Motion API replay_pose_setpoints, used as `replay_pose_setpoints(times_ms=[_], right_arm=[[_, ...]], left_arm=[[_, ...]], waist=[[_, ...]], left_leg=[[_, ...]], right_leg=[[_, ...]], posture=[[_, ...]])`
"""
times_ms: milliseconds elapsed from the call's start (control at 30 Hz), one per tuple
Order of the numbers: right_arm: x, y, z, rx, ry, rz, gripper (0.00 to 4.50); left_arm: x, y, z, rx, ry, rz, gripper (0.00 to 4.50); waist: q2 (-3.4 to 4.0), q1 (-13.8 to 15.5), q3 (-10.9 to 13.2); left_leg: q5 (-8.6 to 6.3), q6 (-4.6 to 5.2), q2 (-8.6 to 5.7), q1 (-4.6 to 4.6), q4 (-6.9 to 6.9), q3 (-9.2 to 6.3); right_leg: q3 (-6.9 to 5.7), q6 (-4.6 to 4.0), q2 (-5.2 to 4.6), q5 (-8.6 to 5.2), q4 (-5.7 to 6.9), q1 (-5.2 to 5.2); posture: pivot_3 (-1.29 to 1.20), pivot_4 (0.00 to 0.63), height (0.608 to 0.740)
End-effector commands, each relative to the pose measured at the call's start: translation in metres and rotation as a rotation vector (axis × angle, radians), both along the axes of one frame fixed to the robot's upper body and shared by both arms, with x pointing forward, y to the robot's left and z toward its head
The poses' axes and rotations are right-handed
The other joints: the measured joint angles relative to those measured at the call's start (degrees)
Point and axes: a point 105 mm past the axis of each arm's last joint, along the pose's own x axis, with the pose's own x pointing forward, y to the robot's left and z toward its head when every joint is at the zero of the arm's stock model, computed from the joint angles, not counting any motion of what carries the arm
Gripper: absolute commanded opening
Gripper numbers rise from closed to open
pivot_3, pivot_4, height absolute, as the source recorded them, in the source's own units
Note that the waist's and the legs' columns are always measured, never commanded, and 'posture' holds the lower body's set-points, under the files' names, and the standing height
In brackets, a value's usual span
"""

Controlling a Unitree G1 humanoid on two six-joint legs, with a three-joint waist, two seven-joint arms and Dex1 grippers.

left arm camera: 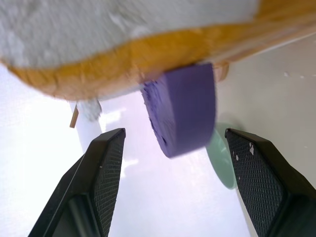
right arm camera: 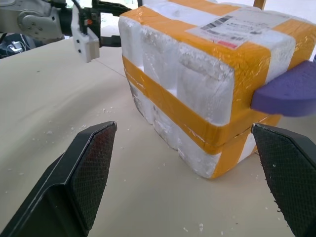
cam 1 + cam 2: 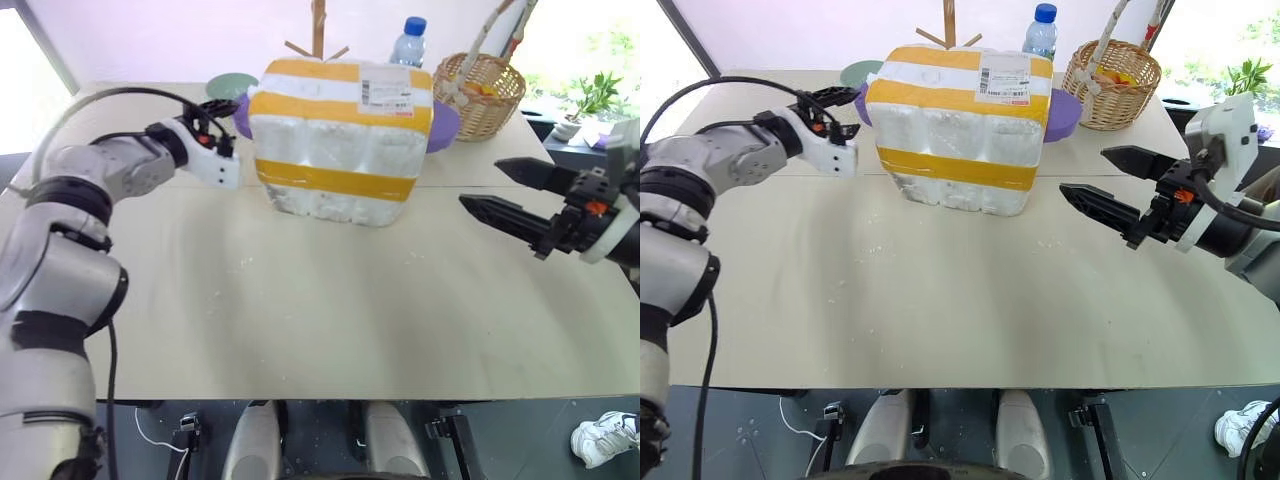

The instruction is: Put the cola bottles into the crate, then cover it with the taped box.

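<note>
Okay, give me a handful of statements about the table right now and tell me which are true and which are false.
1. The taped box stands on the table. True.
2. The right gripper is shut on the box. False: its fingers are spread and it holds nothing, apart from the box.
3. A wicker basket sits behind the box to the right. True.
4. The water bottle has a red cap. False: it is blue.
5. The left gripper is open beside the box. True.

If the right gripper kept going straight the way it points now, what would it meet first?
Probably the taped box: it sits dead ahead between the open fingers of the right gripper, with bare table in between. Depth is hard to judge.
</note>
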Motion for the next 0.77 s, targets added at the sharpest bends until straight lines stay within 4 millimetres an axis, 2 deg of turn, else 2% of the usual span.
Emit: replay_pose_setpoints(times_ms=[33, 100, 200, 267, 367, 467, 533, 600, 767], right_arm=[[-0.002, 0.001, 0.007, 0.011, -0.041, 0.011, 4.5], [0.0, 0.001, 0.007, 0.012, -0.037, 0.013, 4.5], [0.002, 0.001, 0.005, 0.009, -0.028, 0.024, 4.5], [0.004, 0.0, 0.005, 0.004, -0.024, 0.029, 4.5], [0.009, -0.004, 0.004, -0.018, -0.021, 0.026, 4.5], [0.014, -0.01, 0.003, -0.045, -0.016, 0.017, 4.5], [0.017, -0.013, 0.002, -0.064, -0.011, 0.015, 4.5], [0.021, -0.018, 0.002, -0.071, -0.007, 0.01, 4.5], [0.028, -0.023, 0.003, -0.085, -0.003, 0.014, 4.5]], left_arm=[[-0.014, 0.012, 0.01, -0.081, 0.014, -0.039, 3.34], [-0.026, 0.027, -0.007, -0.173, 0.155, -0.038, 3.34], [-0.036, 0.06, -0.031, -0.45, 0.444, 0.072, 3.34], [-0.042, 0.071, -0.032, -0.73, 0.7, 0.115, 3.34], [-0.074, 0.066, -0.01, -1.017, 1.048, 0.019, 3.34], [-0.109, 0.06, 0.009, -1.086, 1.299, -0.037, 3.34], [-0.131, 0.057, 0.019, -1.065, 1.403, -0.083, 3.34], [-0.138, 0.06, 0.024, -1.065, 1.428, -0.059, 3.34], [-0.137, 0.068, 0.03, -1.038, 1.381, -0.004, 3.34]], waist=[[0.0, 0.03, 0.0], [0.02, 0.03, -0.01], [0.14, -0.1, -0.09], [0.13, -0.26, -0.08], [0.0, -0.16, -0.02], [-0.04, -0.24, -0.01], [0.1, -0.32, -0.09], [0.19, -0.26, -0.14], [0.21, -0.26, -0.14]], left_leg=[[0.0, 0.0, 0.0, 0.0, 0.0, 0.0], [0.0, 0.0, 0.0, 0.01, 0.01, 0.0], [0.0, 0.0, 0.01, 0.06, 0.01, 0.06], [0.01, 0.0, 0.06, 0.06, 0.03, 0.07], [0.03, -0.03, 0.07, -0.02, 0.11, -0.05], [0.03, -0.04, 0.05, -0.02, 0.15, -0.12], [0.03, -0.03, 0.03, 0.07, 0.13, -0.12], [0.02, -0.02, 0.03, 0.23, 0.08, -0.11], [0.02, -0.03, 0.06, 0.6, 0.03, -0.12]], right_leg=[[0.0, 0.0, 0.0, 0.0, 0.0, 0.0], [0.0, 0.0, -0.01, 0.0, 0.0, 0.01], [0.0, -0.02, -0.04, 0.0, 0.03, 0.04], [0.0, -0.05, -0.02, 0.01, 0.05, 0.02], [-0.02, -0.05, 0.03, 0.01, 0.13, 0.02], [-0.02, -0.04, 0.03, 0.01, 0.09, 0.09], [-0.02, -0.04, 0.03, 0.0, 0.06, 0.18], [-0.02, -0.05, 0.04, -0.02, 0.05, 0.29], [-0.02, -0.28, 0.1, -0.15, 0.04, 0.6]], posture=[[0.0, 0.15, 0.74], [0.0, 0.15, 0.74], [0.0, 0.15, 0.74], [0.0, 0.15, 0.74], [0.0, 0.15, 0.74], [0.0, 0.15, 0.74], [0.0, 0.15, 0.74], [0.0, 0.15, 0.74], [0.0, 0.15, 0.74]])
